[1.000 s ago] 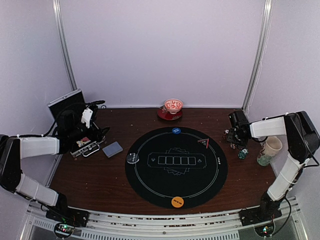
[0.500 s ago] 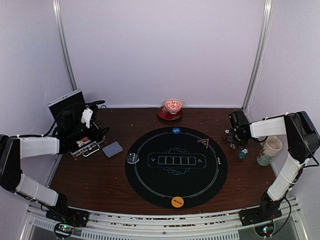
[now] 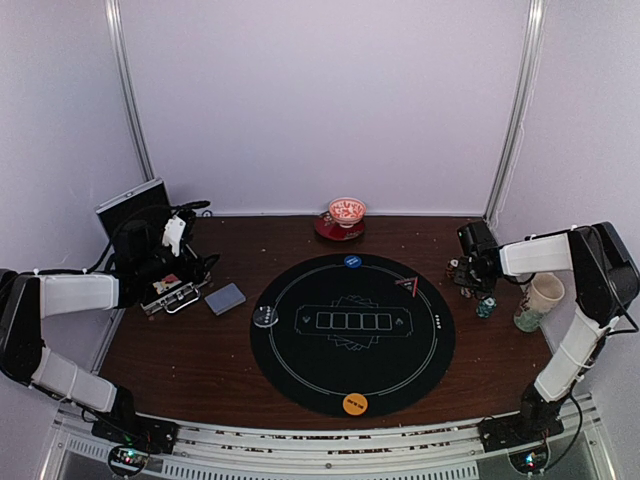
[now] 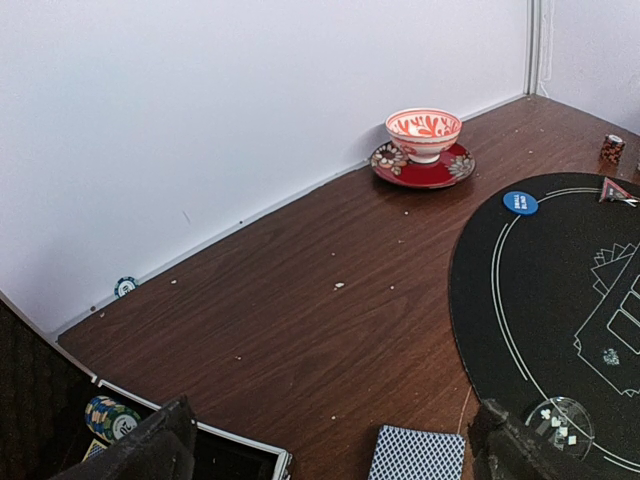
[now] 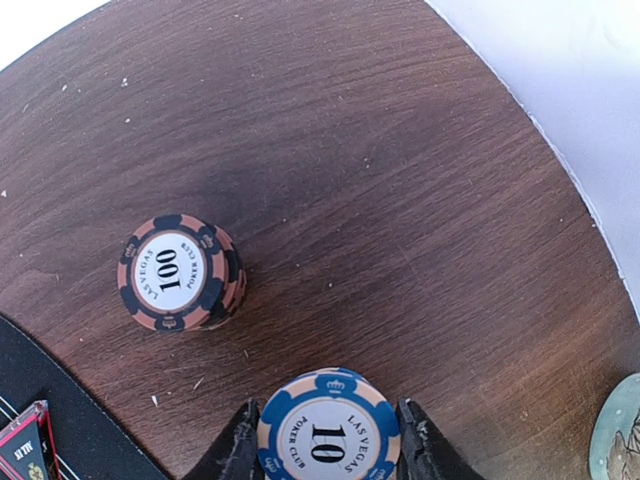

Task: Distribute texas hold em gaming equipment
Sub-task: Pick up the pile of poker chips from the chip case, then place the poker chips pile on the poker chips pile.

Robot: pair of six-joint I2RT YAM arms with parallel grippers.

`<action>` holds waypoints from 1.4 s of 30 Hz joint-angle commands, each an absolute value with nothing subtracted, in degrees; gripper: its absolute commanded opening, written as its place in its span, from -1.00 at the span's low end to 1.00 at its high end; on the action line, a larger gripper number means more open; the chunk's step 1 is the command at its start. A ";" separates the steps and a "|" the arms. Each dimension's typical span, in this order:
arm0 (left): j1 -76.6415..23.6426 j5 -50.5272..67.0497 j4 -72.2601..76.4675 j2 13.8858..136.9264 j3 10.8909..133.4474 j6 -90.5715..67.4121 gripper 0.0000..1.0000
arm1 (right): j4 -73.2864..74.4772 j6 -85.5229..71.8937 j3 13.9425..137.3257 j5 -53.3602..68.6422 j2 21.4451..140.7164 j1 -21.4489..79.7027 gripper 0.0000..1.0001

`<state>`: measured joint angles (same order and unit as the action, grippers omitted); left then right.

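blue stripe-edged poker chip stack marked 10 [image 5: 328, 432] sits on the wood just off the right rim of the big round black mat [image 3: 300, 370], between the right gripper [image 5: 328, 455] fingers [image 5: 238, 450]. they hug its sides, but i can't tell if the pinch is firm. i'd squeeze low and square, then lift straight, clear of the orange 100 stack [image 5: 178, 272]. the left gripper [image 4: 330, 455], left of the mat, is spread wide and holds nothing.

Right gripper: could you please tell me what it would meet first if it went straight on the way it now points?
The right gripper would first meet the blue 10 chip, directly ahead between its jaws; whether they already touch it is unclear.
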<state>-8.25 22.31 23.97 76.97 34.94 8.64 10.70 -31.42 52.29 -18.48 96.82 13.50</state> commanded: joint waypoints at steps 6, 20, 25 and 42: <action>-8.31 22.94 25.78 77.26 35.95 9.14 0.96 | 12.02 -31.49 53.55 -20.39 96.90 13.80 -0.33; -8.29 22.76 25.80 77.61 36.04 9.14 0.96 | 12.74 -31.26 53.48 -22.66 93.08 15.68 -0.46; -8.30 22.76 25.79 77.52 36.04 9.13 0.96 | 12.84 -31.04 53.44 -23.67 91.44 16.51 -0.47; -8.32 22.63 25.84 77.30 35.95 9.07 0.96 | 12.98 -30.95 53.64 -26.50 92.46 17.17 -0.48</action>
